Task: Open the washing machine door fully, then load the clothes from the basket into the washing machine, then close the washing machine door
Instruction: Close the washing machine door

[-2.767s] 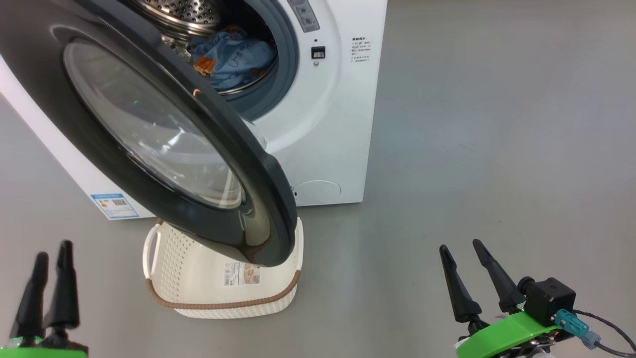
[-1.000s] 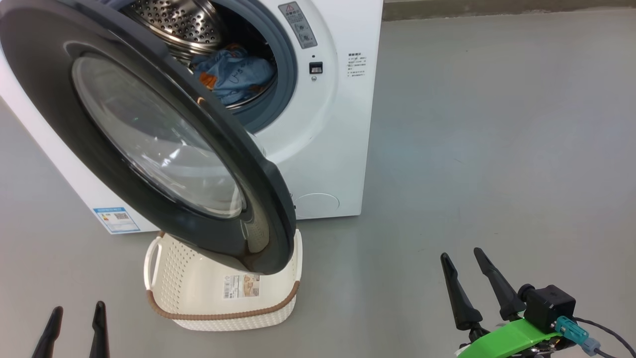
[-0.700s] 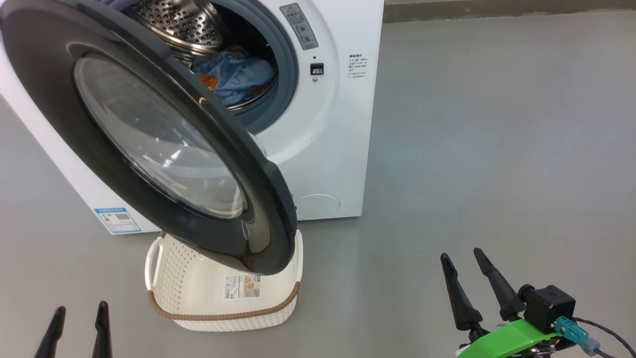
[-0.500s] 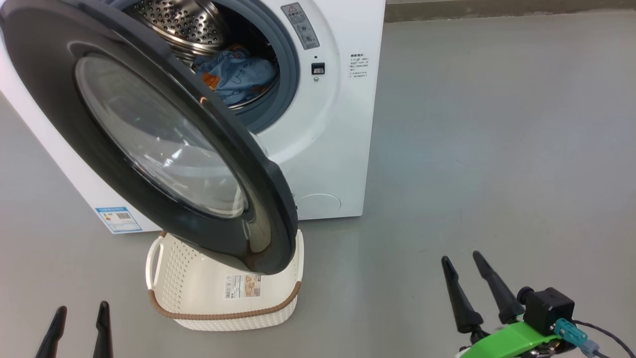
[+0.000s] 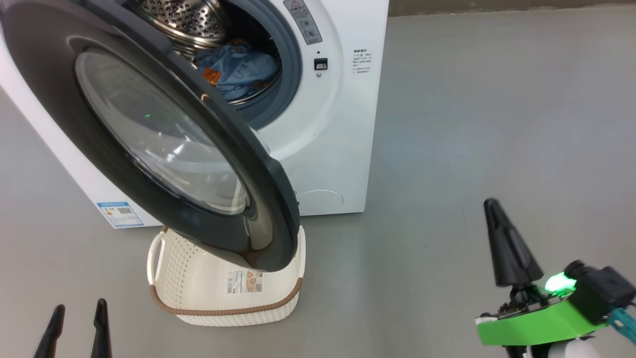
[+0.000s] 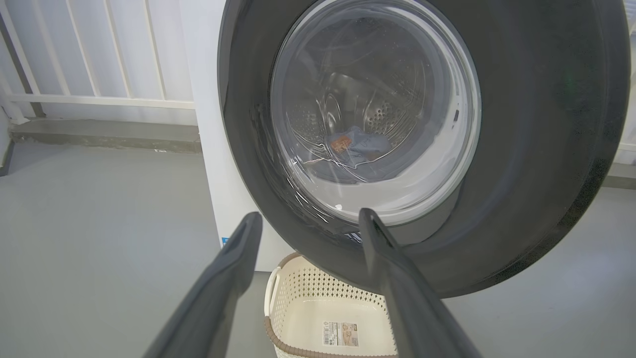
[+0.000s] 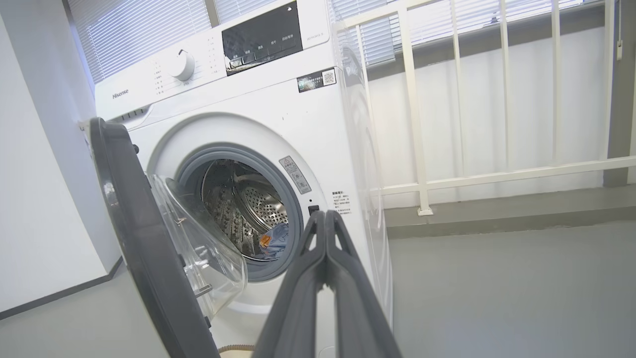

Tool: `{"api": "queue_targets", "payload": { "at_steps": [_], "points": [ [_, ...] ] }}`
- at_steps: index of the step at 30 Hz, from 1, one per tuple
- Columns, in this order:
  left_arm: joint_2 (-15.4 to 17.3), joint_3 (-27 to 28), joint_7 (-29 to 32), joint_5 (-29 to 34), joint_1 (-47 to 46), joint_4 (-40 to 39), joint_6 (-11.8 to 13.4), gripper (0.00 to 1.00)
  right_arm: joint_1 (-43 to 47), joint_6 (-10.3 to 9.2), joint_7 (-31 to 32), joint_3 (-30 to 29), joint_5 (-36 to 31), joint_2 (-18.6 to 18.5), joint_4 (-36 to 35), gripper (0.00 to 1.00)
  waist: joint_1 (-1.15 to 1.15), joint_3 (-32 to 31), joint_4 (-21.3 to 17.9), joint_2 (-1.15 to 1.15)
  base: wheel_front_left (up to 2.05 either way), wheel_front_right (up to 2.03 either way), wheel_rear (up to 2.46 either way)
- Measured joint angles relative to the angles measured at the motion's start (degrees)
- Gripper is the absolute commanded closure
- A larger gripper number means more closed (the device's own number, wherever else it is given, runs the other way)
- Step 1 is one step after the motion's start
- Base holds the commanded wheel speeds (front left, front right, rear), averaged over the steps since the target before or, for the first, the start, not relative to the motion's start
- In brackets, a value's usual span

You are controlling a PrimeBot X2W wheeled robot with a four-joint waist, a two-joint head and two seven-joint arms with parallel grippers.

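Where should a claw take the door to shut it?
Take the door at the free edge of its black rim, over the basket, farthest from the washer. Come from the outer face, which the open left claw looks at: the glass bowl bulges on the drum side, so a push there probably beats a pinch.

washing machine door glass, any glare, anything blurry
Head view: pale streaks and a green glint on the washing machine door glass; right gripper looks slightly soft. Left wrist view: streaky reflections over the clothes behind the glass. Right wrist view: blinds blown out.
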Motion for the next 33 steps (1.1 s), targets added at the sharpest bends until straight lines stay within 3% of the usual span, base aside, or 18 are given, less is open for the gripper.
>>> {"api": "queue_targets", "payload": {
  "at_steps": [9,15,22,33],
  "points": [
    [-0.24,-0.26,0.0,-0.38,-1.53,-0.21,0.0,0.0,-2.61,0.0,-0.01,6.13,-0.43,-0.05,-13.73,1.0,0.0,0.79,1.93,0.0,0.0,0.0,0.0],
    [-0.32,-0.49,0.0,-0.85,-2.08,-0.42,0.0,0.0,-3.99,0.0,-0.01,12.16,-1.67,-0.25,-16.79,1.0,0.0,1.33,4.0,0.0,0.0,0.0,0.0],
    [-0.35,-2.33,0.0,-1.09,-2.42,-0.38,0.0,0.0,-7.95,0.0,-0.01,20.13,-3.8,-0.58,-14.68,1.0,0.0,1.85,7.25,0.0,0.0,0.0,0.0],
    [-0.65,-5.42,0.0,-2.11,-4.76,-0.23,0.0,0.0,-11.11,0.0,0.0,28.96,-3.27,-0.86,-1.0,1.0,0.0,3.1,13.01,0.0,0.0,0.0,0.0]
  ]
}}
